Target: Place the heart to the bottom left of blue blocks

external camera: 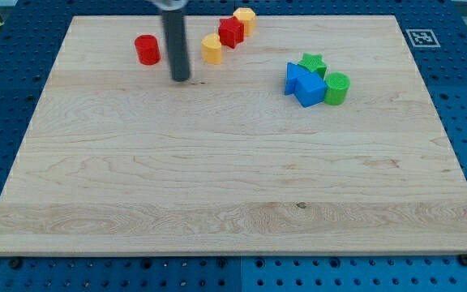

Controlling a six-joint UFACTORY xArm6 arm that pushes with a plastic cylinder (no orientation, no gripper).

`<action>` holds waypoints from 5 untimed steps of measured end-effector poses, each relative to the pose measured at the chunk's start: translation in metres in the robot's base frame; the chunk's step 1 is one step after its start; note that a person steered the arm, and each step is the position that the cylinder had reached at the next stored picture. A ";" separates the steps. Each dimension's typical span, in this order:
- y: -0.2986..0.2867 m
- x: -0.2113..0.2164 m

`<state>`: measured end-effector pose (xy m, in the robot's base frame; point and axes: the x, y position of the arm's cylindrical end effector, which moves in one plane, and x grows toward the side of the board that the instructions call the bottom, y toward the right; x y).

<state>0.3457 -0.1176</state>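
Note:
The yellow heart (pixel 212 49) lies near the view's top, left of centre, touching a red star-like block (pixel 231 32). The blue blocks (pixel 304 84) sit right of centre, pressed together with a green star (pixel 312 63) above them and a green cylinder (pixel 336 88) on their right. My tip (pixel 181 79) rests on the board just left of and below the yellow heart, a short gap apart from it, and right of a red cylinder (pixel 147 49).
A yellow hexagonal block (pixel 245 19) sits at the top edge, touching the red star-like block. The wooden board (pixel 233 203) lies on a blue perforated table. A fiducial marker (pixel 419 36) is at the board's top right corner.

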 end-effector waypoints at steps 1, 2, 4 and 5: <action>-0.057 -0.026; -0.053 -0.087; 0.061 -0.087; 0.087 -0.018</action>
<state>0.3278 -0.0303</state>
